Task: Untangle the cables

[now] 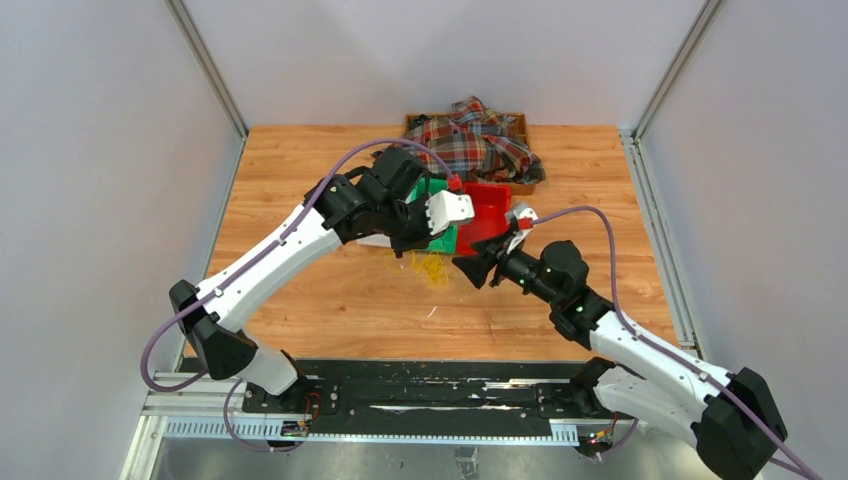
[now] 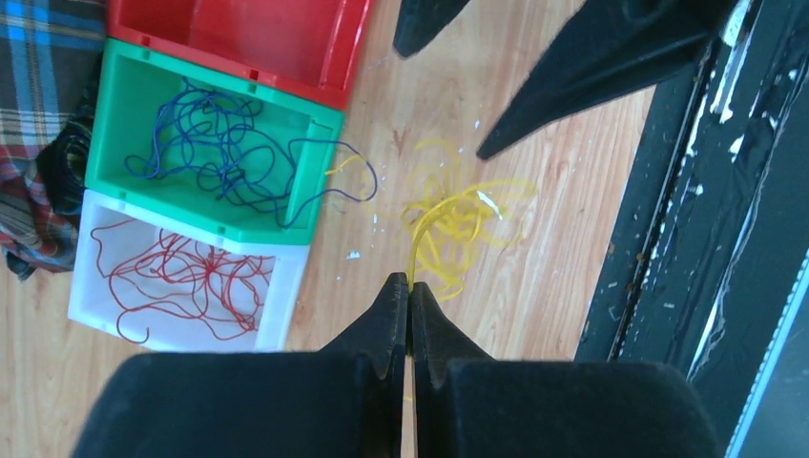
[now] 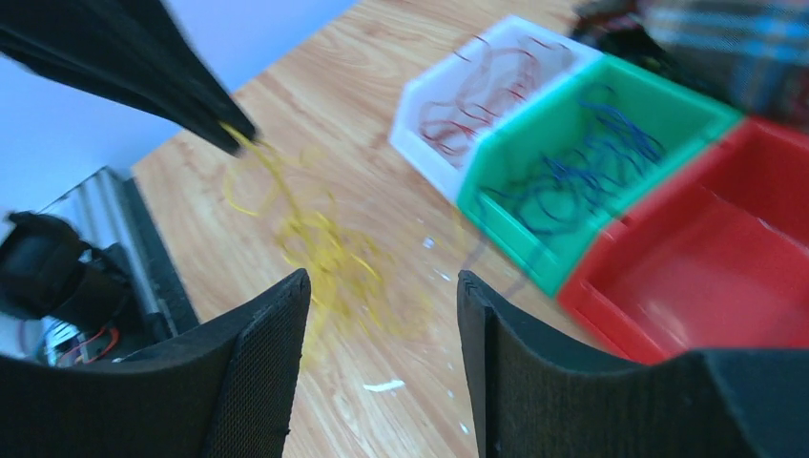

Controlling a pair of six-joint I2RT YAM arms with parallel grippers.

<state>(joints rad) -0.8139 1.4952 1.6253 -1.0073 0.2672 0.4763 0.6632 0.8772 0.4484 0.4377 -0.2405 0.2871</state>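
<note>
A tangle of thin yellow cable [image 2: 460, 216] hangs in the air in front of the bins. My left gripper [image 2: 410, 286] is shut on one strand of it, which rises from the tangle to the fingertips. In the right wrist view those left fingers [image 3: 143, 67] hold the strand above the blurred yellow cable [image 3: 324, 250]. My right gripper [image 3: 382, 296] hangs open just to the right of the tangle, nothing between its fingers. From above, the yellow cable [image 1: 432, 268] sits between the left gripper [image 1: 424, 250] and the right gripper [image 1: 468, 272]. A blue cable [image 2: 215, 143] lies in the green bin and a red cable [image 2: 181, 277] in the white bin.
Three bins stand side by side: white bin [image 2: 281, 305], green bin [image 2: 119, 105] and an empty red bin [image 2: 238, 38]. A plaid cloth [image 1: 480, 140] is heaped on a tray at the back. The black rail [image 2: 687, 239] runs along the near table edge.
</note>
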